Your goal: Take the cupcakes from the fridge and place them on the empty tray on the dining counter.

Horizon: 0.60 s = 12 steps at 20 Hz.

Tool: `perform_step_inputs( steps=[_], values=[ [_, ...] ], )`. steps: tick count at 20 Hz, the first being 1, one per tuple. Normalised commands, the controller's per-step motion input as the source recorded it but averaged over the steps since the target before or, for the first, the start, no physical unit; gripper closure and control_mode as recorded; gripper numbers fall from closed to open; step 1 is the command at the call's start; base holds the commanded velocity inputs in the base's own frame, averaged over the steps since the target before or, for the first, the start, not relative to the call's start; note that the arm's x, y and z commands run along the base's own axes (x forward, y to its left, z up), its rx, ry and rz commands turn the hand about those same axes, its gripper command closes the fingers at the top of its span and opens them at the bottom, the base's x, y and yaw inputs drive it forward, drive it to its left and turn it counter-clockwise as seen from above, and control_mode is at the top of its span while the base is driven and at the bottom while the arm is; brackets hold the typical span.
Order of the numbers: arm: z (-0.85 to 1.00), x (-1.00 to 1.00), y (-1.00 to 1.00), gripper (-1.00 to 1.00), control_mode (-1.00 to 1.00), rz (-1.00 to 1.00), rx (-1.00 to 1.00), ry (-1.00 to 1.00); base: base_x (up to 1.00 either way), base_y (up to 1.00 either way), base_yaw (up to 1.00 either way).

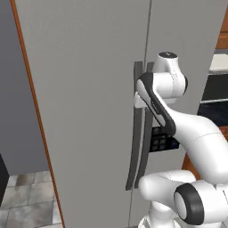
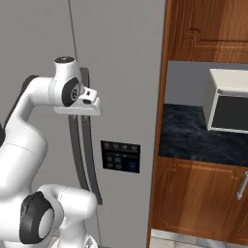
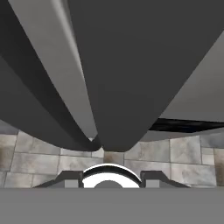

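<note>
The fridge (image 1: 89,89) stands close in front of me with both light-grey doors closed. Its two long dark handles (image 1: 132,147) run down the middle seam. My gripper (image 1: 139,101) hangs just in front of the upper part of these handles, also seen from the other side (image 2: 92,107). In the hand view the gripper (image 3: 109,177) looks down along the handles, and neither dark handle (image 3: 127,78) lies between the fingertips, so the jaws hold nothing. The cupcakes are hidden behind the closed doors. The tray and the dining counter are out of view.
The dark dispenser panel (image 2: 120,156) sits on the right door below my hand. Right of the fridge a wall counter (image 2: 203,135) with a black top carries a white microwave (image 2: 227,99), with wooden cabinets (image 2: 203,203) below. Tiled floor (image 1: 26,200) lies to the left.
</note>
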Motion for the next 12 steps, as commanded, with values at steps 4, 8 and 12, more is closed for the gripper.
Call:
perform_step_inputs(
  steps=[4,8,12],
  values=[
    [0.00,-0.03,0.00,-1.00,1.00,0.00,0.00,0.00,-0.18,0.00,0.00],
    [0.00,0.00,0.00,-1.00,1.00,0.00,0.00,0.00,-0.48,-0.23,-0.02],
    [0.00,0.00,0.00,-1.00,1.00,0.00,0.00,0.00,-0.40,-0.48,-0.01]
  ],
)
